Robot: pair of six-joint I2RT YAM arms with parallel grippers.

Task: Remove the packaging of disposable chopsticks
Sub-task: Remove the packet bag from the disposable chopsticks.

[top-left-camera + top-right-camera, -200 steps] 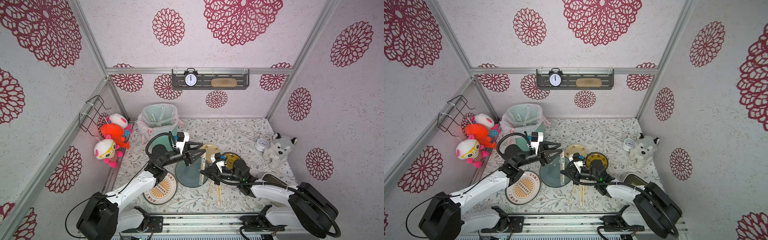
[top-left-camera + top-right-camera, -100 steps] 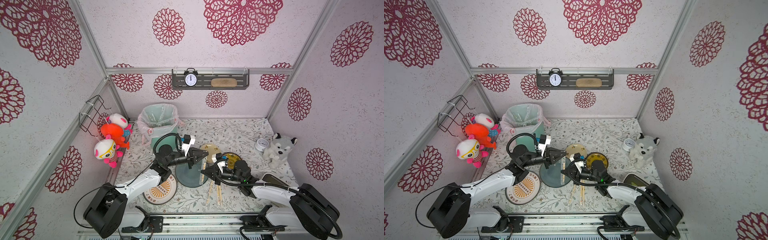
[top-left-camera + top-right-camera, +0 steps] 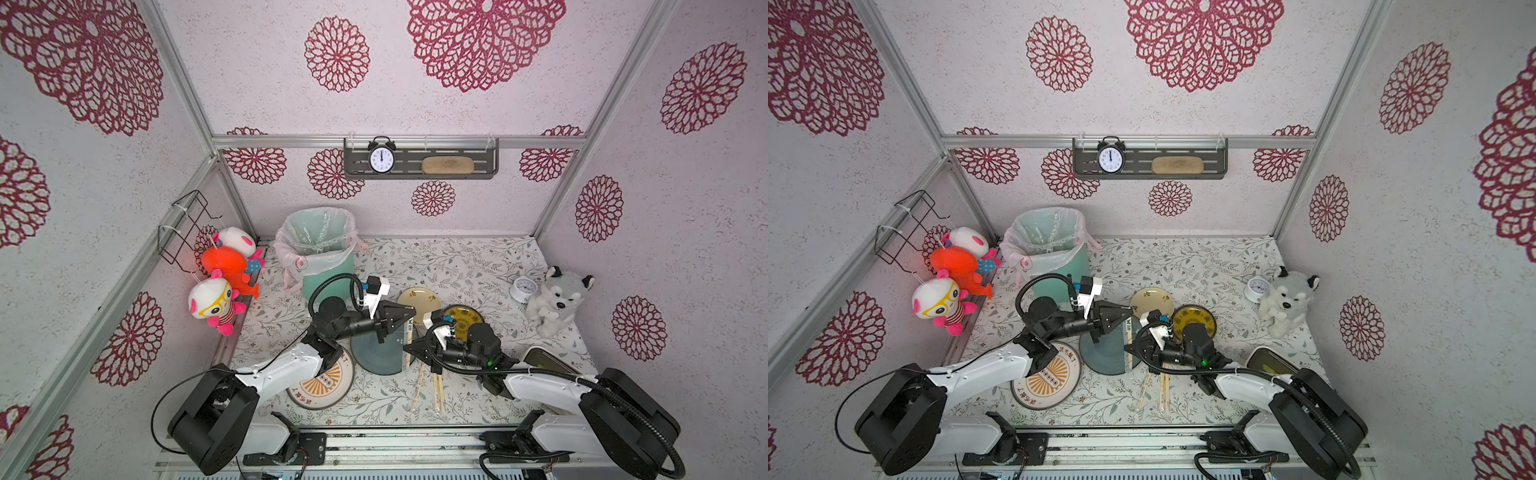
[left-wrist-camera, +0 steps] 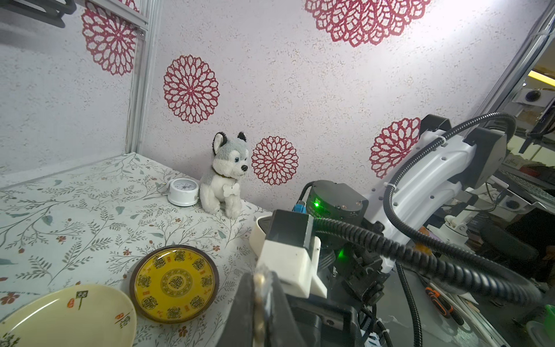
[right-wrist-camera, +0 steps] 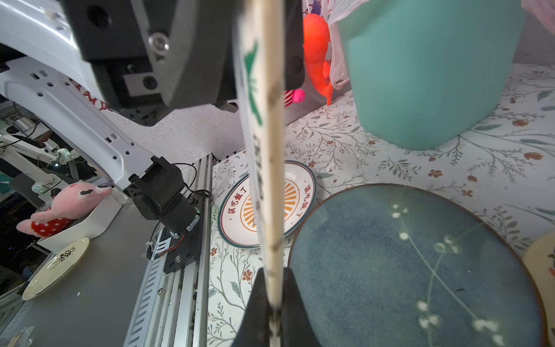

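One pair of disposable chopsticks in its clear packaging with green print hangs between my two grippers above the blue plate. My left gripper is shut on the far end of the packaging. The near end sits in my right gripper, whose jaws are shut on the sticks in the right wrist view. The held pair shows in both top views. Two more wrapped pairs lie on the table near the front edge.
A teal bin with a pinkish liner stands at the back left. A cream plate, a yellow plate and an orange-patterned plate lie around the blue one. A husky plush and a small clock sit at the right.
My left gripper was open a second ago; it has moved right and closed on the far end of the wrapped pair. The right arm has stayed put.
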